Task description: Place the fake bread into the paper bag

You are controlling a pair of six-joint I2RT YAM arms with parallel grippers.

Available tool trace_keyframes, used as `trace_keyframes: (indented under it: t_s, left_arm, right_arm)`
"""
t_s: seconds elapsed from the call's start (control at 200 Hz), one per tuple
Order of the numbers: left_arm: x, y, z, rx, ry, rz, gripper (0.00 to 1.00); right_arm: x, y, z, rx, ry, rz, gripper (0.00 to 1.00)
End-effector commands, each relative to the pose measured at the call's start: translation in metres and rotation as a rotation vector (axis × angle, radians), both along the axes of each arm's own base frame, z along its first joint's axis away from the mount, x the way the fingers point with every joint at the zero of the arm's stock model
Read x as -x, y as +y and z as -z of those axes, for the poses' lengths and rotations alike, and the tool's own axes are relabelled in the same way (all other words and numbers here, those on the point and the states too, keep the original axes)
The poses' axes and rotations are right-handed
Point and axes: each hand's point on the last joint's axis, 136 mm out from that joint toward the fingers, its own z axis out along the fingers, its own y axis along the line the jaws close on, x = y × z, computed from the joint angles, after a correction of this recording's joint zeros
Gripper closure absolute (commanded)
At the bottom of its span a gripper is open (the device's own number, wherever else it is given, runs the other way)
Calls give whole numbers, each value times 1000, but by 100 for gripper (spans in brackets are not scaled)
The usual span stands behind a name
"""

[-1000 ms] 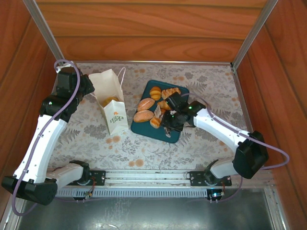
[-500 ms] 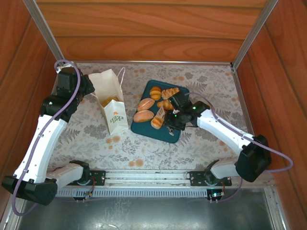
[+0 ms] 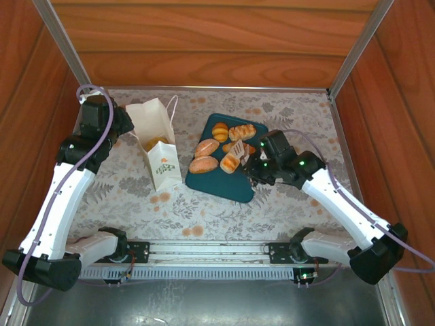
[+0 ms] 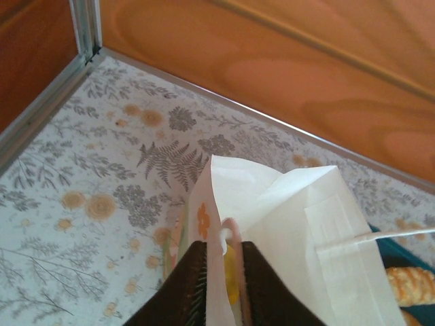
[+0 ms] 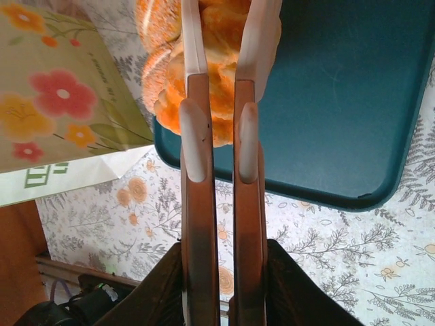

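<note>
One roll [image 3: 230, 164] is clamped between the pale ends [image 5: 192, 129] of the tongs in the right pincer [image 3: 236, 153], which grip it by its sides over the middle of the teal tray [image 3: 224, 185]. In the right wrist view, the roll bulges out to the left of the tongs and overlaps the tray's edge.

Four more rolls [image 3: 206, 147] lie in plain view on the far and left parts of the tray. A fifth is partly hidden behind the pincer.

The bag [image 3: 153, 119] stands upright on the flowered counter [image 3: 204, 207], left of the tray and apart from it, with its mouth open upward. A golden lump [image 3: 158, 142] shows inside, though what it is cannot be told.

The left pincer [image 4: 221, 272] is at the bag's left cord handle, with the cord between the dark fingers [image 4: 187, 288]. One cord handle [image 4: 367, 236] sticks out from the bag toward the tray.
</note>
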Motion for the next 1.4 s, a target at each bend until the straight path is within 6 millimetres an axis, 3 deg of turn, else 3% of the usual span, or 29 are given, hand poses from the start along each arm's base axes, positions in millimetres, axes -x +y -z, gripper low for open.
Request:
trace_keyframes:
  t_s: [0.0, 0.255, 0.495, 0.595, 0.78, 1.109, 1.269, 1.399]
  left_arm:
    - [3, 4, -12, 0, -44, -12, 78]
    - [10, 9, -17, -8, -63, -24, 69]
    - [16, 13, -18, -18, -73, -32, 66]
    - [15, 12, -17, -18, -70, -30, 67]
    - [15, 12, -11, -13, -57, -32, 79]
    - [13, 11, -9, -10, -48, -30, 99]
    - [13, 11, -7, -9, -45, -30, 100]
    - [13, 10, -6, -9, -41, -30, 100]
  right_arm:
    - [-17, 7, -50, -53, -154, -34, 79]
    - [-35, 26, -134, -128, -369, -136, 80]
    - [-48, 46, -192, -190, -527, -229, 80]
    - [-51, 57, -211, -227, -579, -273, 80]
    - [-53, 76, -244, -300, -665, -342, 81]
    - [-47, 119, -274, -359, -753, -452, 81]
    - [-39, 142, -274, -353, -767, -518, 81]
    - [-35, 159, -264, -313, -770, -566, 81]
